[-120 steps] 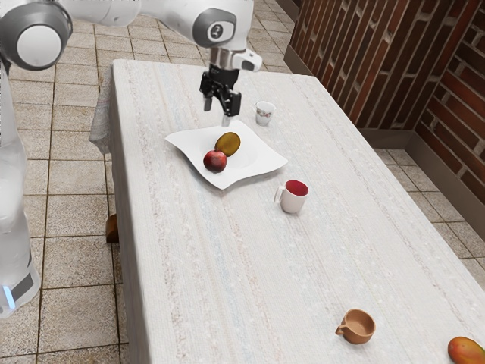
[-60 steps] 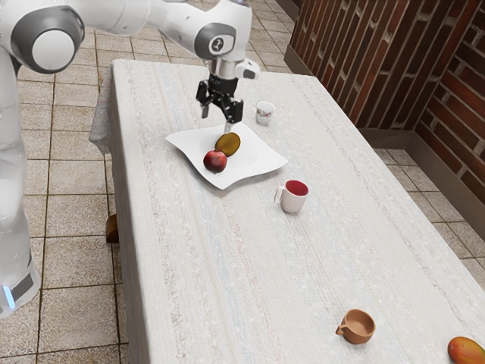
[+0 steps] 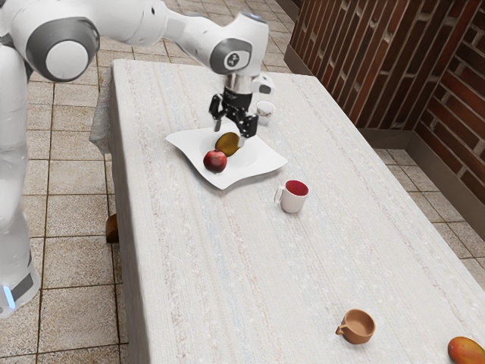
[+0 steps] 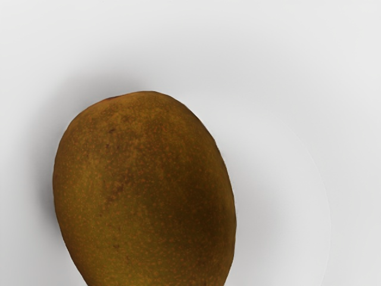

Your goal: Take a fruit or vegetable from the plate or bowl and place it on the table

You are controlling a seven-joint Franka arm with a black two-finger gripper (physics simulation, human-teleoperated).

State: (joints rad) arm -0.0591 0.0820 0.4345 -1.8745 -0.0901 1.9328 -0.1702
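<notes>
My black gripper (image 3: pixel 230 135) is open, low over the white plate (image 3: pixel 261 161), with its fingers apart just above and around the top of the brownish-green mango (image 3: pixel 226 145). Whether either finger touches the fruit I cannot tell. A red apple (image 3: pixel 215 161) lies on the same wavy-edged plate, beside the mango. From the wrist view, the speckled mango (image 4: pixel 146 196) looms large and close beneath my hand, resting on the white plate (image 4: pixel 286 77).
Behind my gripper stands a small patterned cup (image 3: pixel 264 114). A white mug with a red inside (image 3: pixel 293 197) is near the plate. Farther along the cloth-covered table (image 3: pixel 227 280) are a brown cup (image 3: pixel 357 327) and an orange-red fruit (image 3: pixel 466 351).
My hand has come down toward the plate and shifted toward the exterior view's right, so the fingers are now at the mango. The fruits and plate have stayed put.
</notes>
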